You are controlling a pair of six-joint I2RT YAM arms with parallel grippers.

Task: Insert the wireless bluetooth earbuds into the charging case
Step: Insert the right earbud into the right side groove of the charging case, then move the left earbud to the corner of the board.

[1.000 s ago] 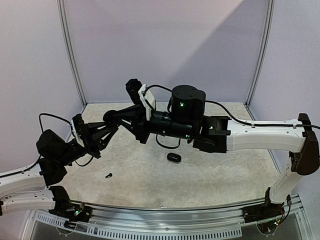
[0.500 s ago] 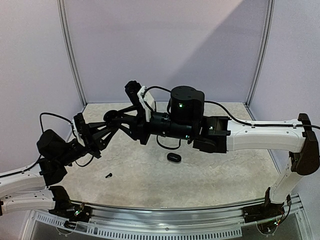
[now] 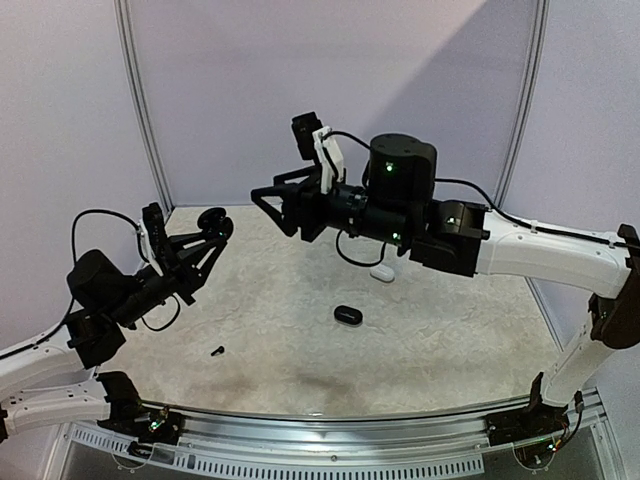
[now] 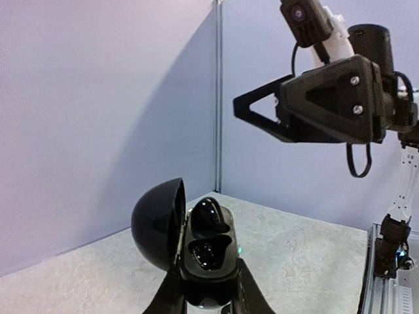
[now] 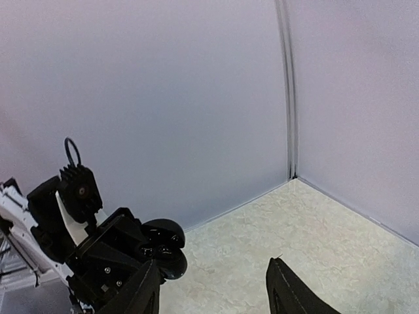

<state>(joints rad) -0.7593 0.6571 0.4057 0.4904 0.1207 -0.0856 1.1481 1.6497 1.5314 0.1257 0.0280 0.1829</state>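
While the left tool [image 4: 206,294] grips the base of the black charging case [image 4: 208,258], the case is held open above the surface [image 3: 450,340], tilted toward the right arm. A glossy black earbud [image 4: 206,210] sits in the upper socket. The right tool [image 5: 213,268] hangs apart from the case, jaws spread and empty. A second black earbud [image 3: 216,350] lies on the surface near the left arm.

Mottled beige tabletop [image 3: 450,340], lilac walls [image 3: 330,90]

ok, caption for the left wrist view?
Left hand grips the open charging case; right hand hovers open, up and apart from it.
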